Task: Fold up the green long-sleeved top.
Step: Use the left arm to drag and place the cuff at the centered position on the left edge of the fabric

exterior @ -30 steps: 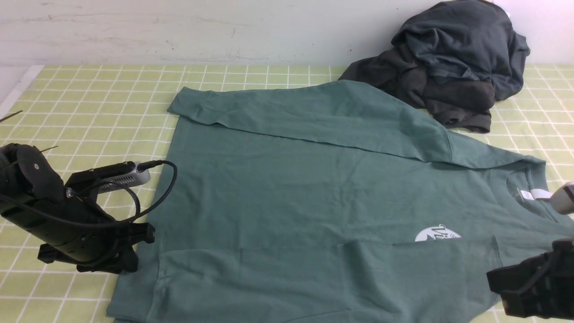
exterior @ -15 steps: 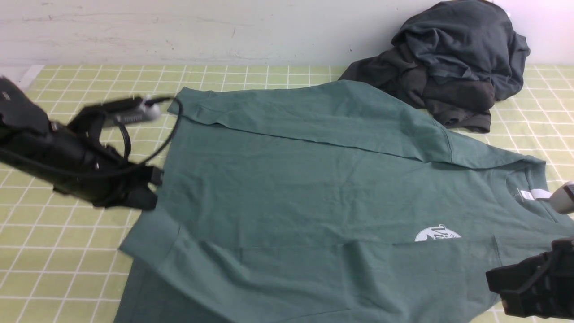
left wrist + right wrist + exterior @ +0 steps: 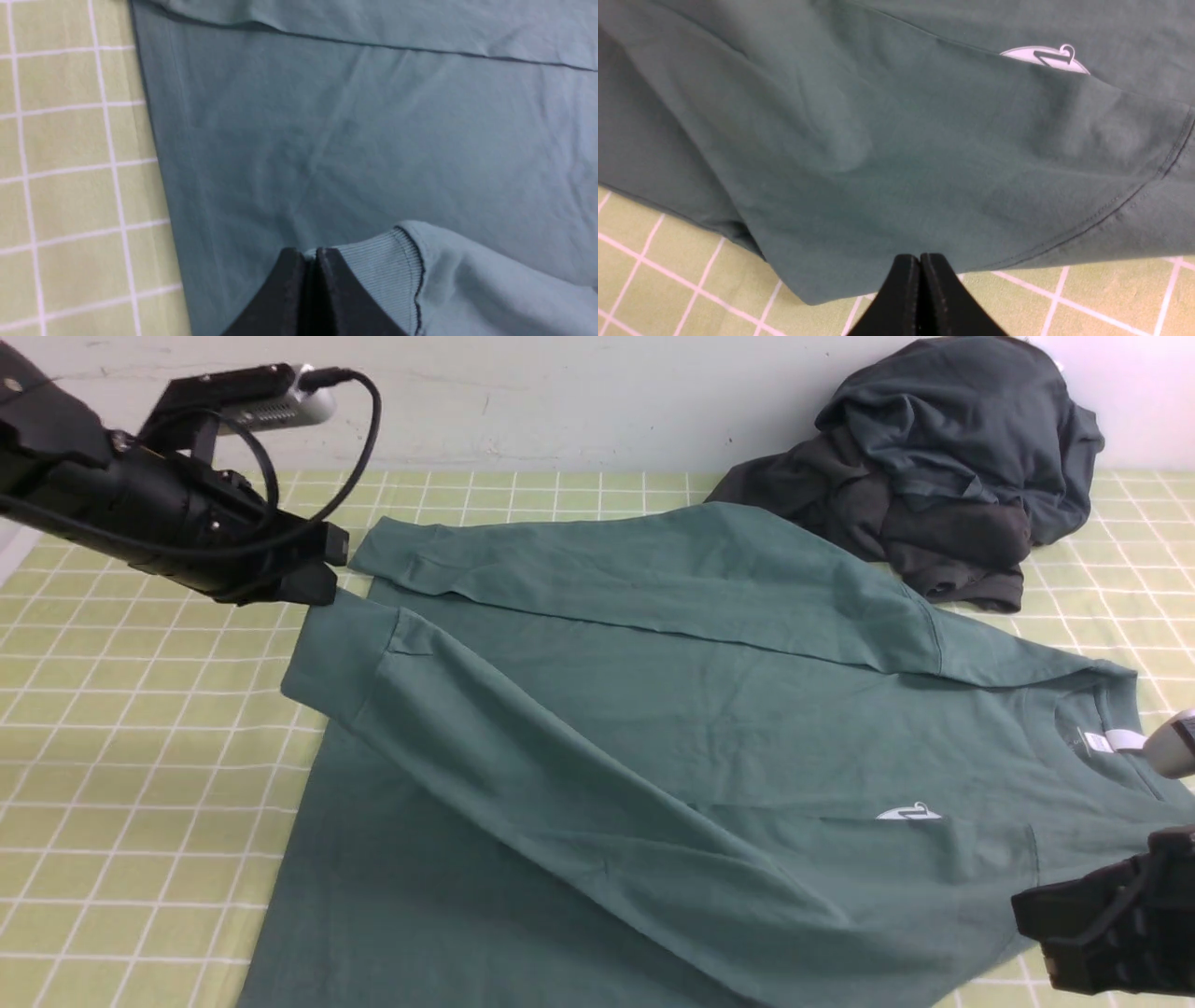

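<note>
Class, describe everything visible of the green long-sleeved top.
The green long-sleeved top is a teal, soft-looking knit, spread on the checked cloth. One sleeve lies folded across its far side; the other stretches diagonally, its ribbed cuff pinched and lifted by the left gripper. A white neck label and half-hidden white logo show. The shut right gripper sits at its near edge.

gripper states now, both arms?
Left gripper: closed on the green long-sleeved top's ribbed cuff.
Right gripper: closed at the top's edge; whether it pinches fabric cannot be told.
</note>
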Robot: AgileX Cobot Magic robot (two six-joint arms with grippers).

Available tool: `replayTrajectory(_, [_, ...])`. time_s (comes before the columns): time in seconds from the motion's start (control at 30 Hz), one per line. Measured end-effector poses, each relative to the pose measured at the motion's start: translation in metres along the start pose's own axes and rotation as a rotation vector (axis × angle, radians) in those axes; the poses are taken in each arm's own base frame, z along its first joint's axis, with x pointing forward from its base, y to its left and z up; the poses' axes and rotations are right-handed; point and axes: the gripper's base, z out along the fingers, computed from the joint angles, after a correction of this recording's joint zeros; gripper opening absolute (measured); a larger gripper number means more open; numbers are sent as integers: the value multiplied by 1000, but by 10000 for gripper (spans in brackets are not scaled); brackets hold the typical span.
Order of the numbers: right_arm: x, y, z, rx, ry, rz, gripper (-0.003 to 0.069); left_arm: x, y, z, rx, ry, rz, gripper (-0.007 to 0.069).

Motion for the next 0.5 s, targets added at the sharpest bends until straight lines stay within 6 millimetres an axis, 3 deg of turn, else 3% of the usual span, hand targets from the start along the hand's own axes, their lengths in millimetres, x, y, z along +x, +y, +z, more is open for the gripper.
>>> replayTrajectory(0.27, [-1,-1,0,8,-15,-5,-13,-22,30,65,-20,137,-73,6])
replayTrajectory(0.5, [-3,-1,0,16,-29,-38,-13,-40,44,96,-24,204,-65,52])
